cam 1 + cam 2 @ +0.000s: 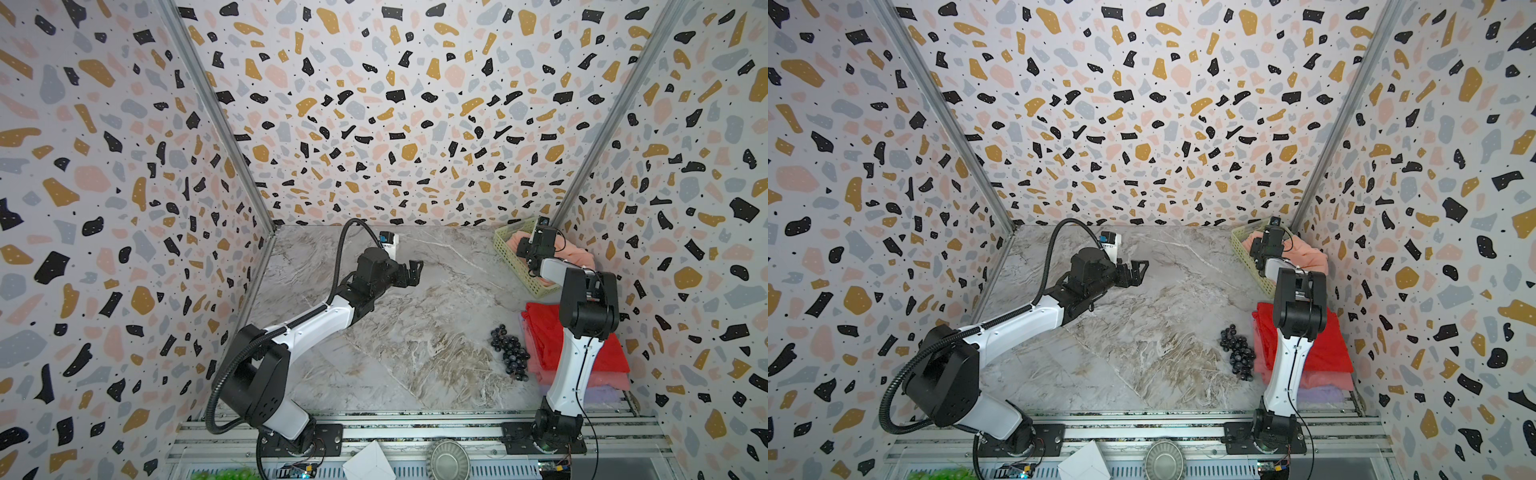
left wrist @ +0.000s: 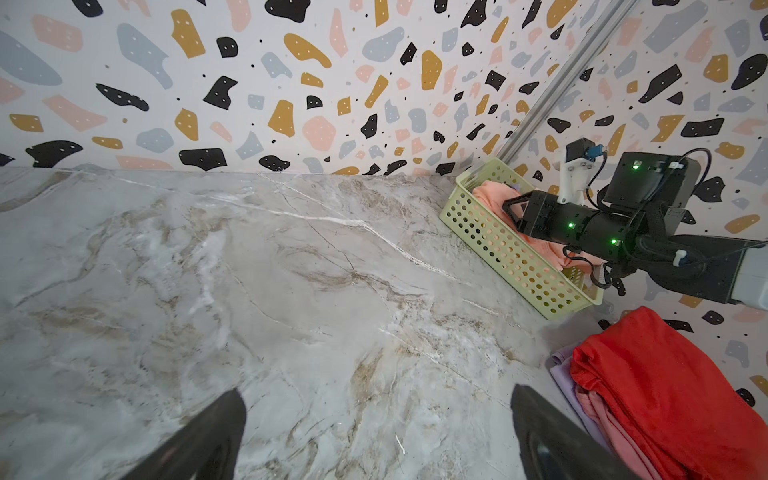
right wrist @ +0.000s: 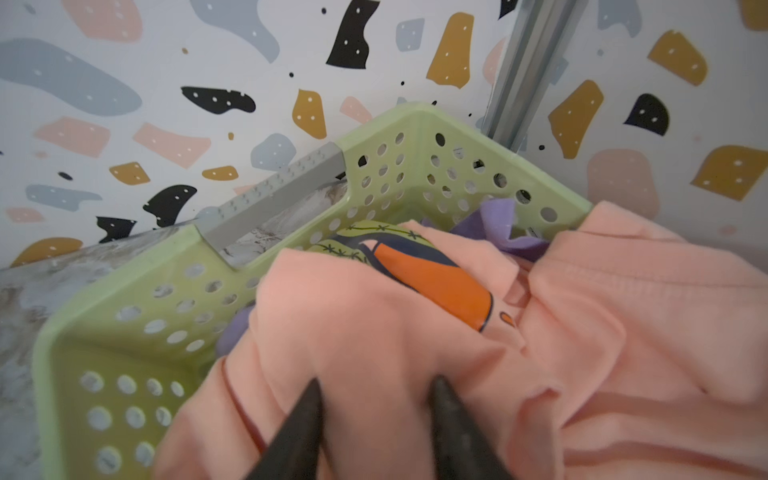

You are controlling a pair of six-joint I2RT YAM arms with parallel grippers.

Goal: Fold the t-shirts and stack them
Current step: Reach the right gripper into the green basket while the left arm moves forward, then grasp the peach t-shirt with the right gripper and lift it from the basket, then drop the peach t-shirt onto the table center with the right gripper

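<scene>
Over at frame right, right gripper (image 3: 376,380) pinches peach t-shirt (image 3: 374,332) inside the basket (image 1: 513,266); best lift straight up, clear of its rim, while left gripper (image 1: 413,272) gapes empty.

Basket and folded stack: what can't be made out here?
- Right claw, right wrist view: tips sunk in the peach t-shirt; a firm grip is unclear.
- Lavender cloth, same view: mostly buried under the peach t-shirt.
- Red t-shirt, both top views: the right arm covers its middle; the pink layer beneath shows only an edge.
</scene>
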